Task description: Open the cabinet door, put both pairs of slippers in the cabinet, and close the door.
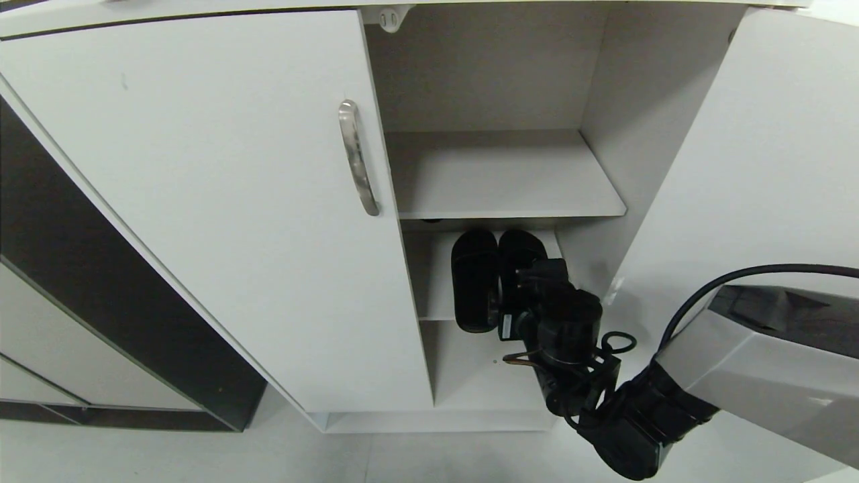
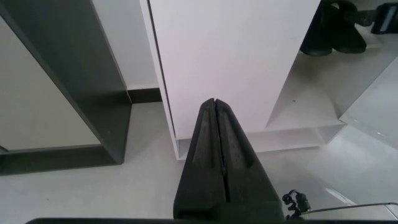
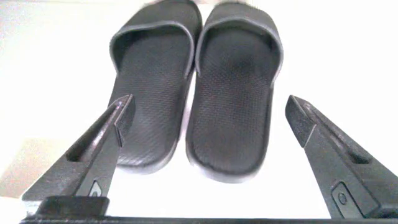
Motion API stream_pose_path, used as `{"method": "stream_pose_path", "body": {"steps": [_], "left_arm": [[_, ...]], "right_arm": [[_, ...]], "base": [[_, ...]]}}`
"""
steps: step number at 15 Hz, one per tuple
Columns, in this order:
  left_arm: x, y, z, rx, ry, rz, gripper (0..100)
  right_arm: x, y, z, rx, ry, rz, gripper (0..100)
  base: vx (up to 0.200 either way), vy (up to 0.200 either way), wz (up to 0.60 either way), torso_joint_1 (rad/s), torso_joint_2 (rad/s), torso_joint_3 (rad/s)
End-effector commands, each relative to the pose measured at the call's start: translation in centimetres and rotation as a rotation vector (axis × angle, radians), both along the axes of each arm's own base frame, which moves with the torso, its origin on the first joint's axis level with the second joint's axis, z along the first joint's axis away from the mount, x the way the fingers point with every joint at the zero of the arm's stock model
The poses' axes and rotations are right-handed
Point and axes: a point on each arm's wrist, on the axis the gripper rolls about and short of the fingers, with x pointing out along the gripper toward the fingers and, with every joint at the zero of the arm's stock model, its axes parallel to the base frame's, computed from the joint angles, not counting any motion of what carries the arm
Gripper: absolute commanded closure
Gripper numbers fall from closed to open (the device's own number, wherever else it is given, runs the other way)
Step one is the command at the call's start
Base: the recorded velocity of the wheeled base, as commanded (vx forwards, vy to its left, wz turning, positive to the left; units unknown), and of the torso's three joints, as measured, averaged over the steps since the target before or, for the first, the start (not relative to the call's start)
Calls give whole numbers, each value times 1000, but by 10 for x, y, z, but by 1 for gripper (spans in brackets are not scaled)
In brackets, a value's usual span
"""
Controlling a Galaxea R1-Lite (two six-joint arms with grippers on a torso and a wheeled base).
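One pair of black slippers (image 1: pixel 475 278) lies side by side on the middle shelf (image 1: pixel 435 288) of the white cabinet, heels toward me. My right gripper (image 1: pixel 531 278) is open just in front of the heels, touching neither slipper. In the right wrist view the pair (image 3: pixel 155 93) lies between and beyond the spread fingers of the right gripper (image 3: pixel 208 104). My left gripper (image 2: pixel 214 104) is shut on nothing and hangs low in front of the closed left door (image 2: pixel 230 56). The slippers (image 2: pixel 336 31) also appear far off in that view.
The cabinet's right door (image 1: pixel 758 168) stands swung open beside my right arm. The left door (image 1: pixel 201 201) with its metal handle (image 1: pixel 358 157) is closed. An upper shelf (image 1: pixel 503 174) and the bottom shelf (image 1: pixel 470 369) are bare. A dark panel (image 1: pixel 100 288) stands left of the cabinet.
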Motion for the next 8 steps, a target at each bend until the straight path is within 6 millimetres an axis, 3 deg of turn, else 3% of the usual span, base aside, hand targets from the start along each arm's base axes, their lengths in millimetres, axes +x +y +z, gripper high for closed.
{"method": "stream_pose_path", "body": {"steps": [1,8], "left_arm": [[0,0,0,0,2,0,100],[0,0,0,0,0,0,100]], "right_arm": [[-13,-5,6,5,-5,13,0],[-15,-6,8,9,-10,13,0]], "base": [[0,0,0,0,0,0],[-200,0,0,2,2,2]]}}
